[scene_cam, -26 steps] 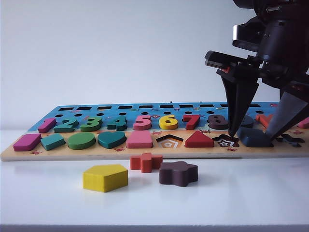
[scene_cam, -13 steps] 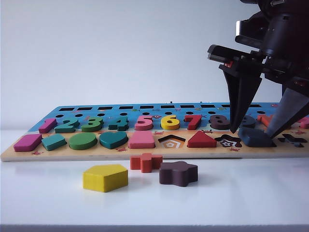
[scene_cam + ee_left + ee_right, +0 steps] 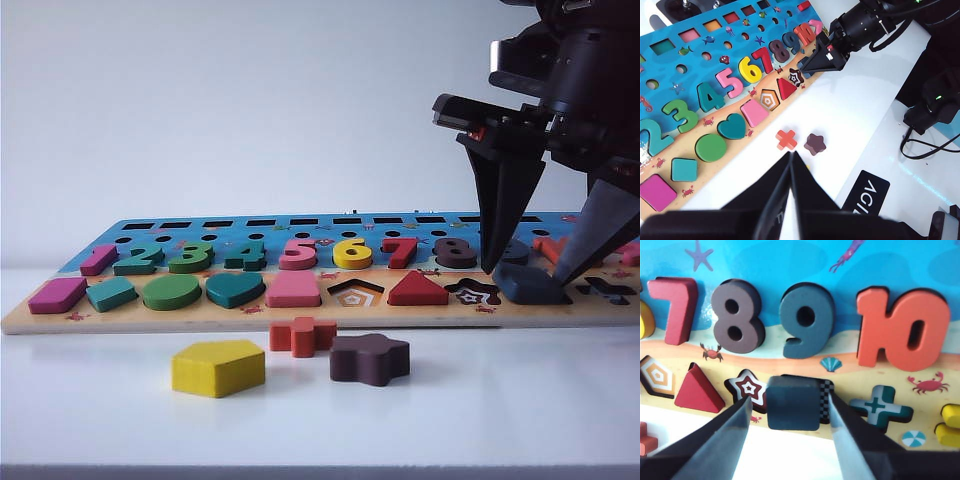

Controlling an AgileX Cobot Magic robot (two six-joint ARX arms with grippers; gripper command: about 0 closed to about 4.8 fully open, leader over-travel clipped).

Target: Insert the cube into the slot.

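The cube, a dark navy block, lies on the shape board partly over the slot. It sits shifted toward the star recess, so a strip of checkerboard shows on one side. My right gripper is open and straddles the cube, with a gap at each finger. In the exterior view the cube rests at the board's right end under the right gripper. My left gripper is shut and empty above the white table, near the red cross.
On the table in front of the board lie a yellow pentagon, a red cross and a dark brown star. Number blocks and shape blocks fill most of the board. The cross recess is right beside the slot.
My right gripper has risen slightly above the board, with its jaws at the same width. The cube stays where it lay. The left arm has not moved.
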